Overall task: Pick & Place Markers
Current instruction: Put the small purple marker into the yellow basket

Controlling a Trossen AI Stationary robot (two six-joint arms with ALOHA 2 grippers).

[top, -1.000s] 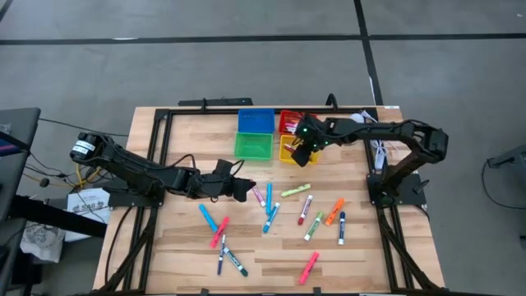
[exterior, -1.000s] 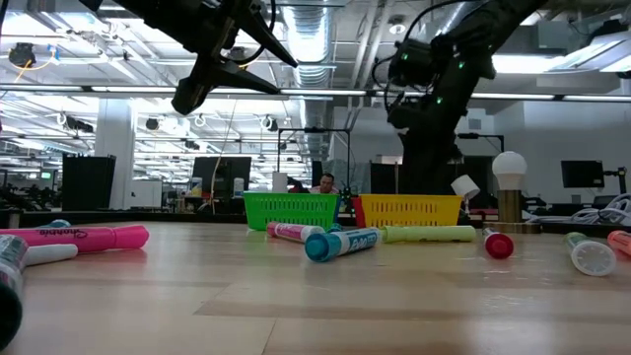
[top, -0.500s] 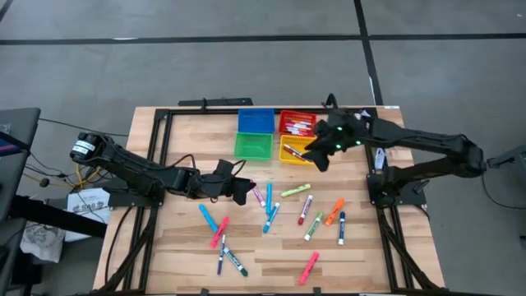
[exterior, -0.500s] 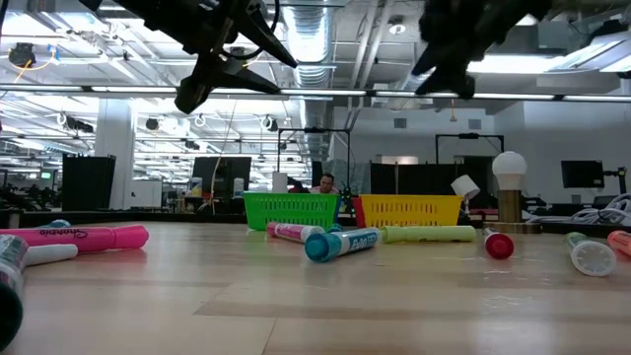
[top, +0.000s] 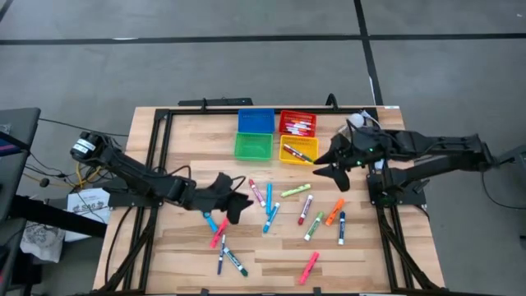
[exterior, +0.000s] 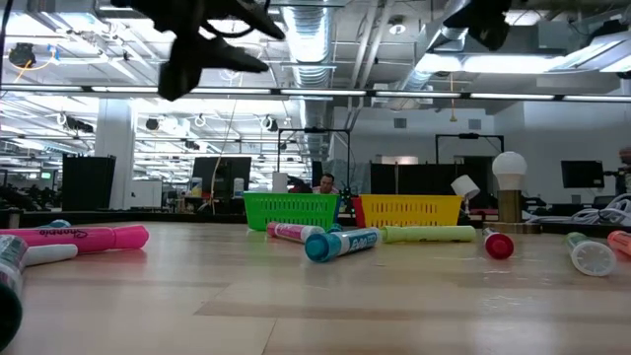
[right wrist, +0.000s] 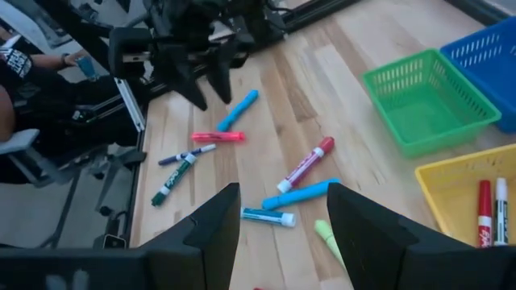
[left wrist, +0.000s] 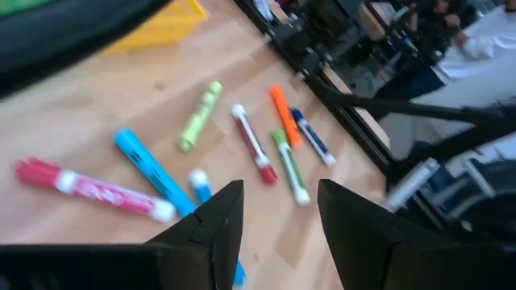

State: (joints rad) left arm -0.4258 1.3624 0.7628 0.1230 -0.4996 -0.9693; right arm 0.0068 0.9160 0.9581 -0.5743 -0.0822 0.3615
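above the scattered markers, both grippers parted and empty

over the left-centre of the table (top: 189,247), the left gripper (top: 241,206) hangs above the loose markers (top: 271,210), its two fingers (left wrist: 216,221) spread with nothing between them. just beneath and beside it lie a light blue marker (top: 209,219) and a pink marker (top: 219,233), and a little to its right a red-and-white marker (top: 257,192). in the left wrist view the same spread shows a red-and-white marker (left wrist: 93,189), a blue one (left wrist: 153,173), a light green one (left wrist: 201,115) and an orange one (left wrist: 284,115) lying flat on the wood.

the right gripper (top: 326,163) is held up off the table on the right side, near the yellow bin (top: 288,154), its fingers (right wrist: 214,234) also apart and holding nothing. the yellow bin has a couple of markers lying in it, and the red bin (top: 297,123) behind it holds several more. the blue bin (top: 256,120) and green bin (top: 252,145) stand to the left of those two, at the far side of the table.

most markers lie loose on the middle and near part of the table: a light green marker (top: 295,191) near the centre, an orange marker (top: 333,214) to the right, a pink marker (top: 309,265) nearest the front edge, and two dark ones (top: 229,261) at the near left. from table height, the green bin (exterior: 291,210) and yellow bin (exterior: 411,210) stand behind a row of markers lying flat, with both arms up out of reach of them.
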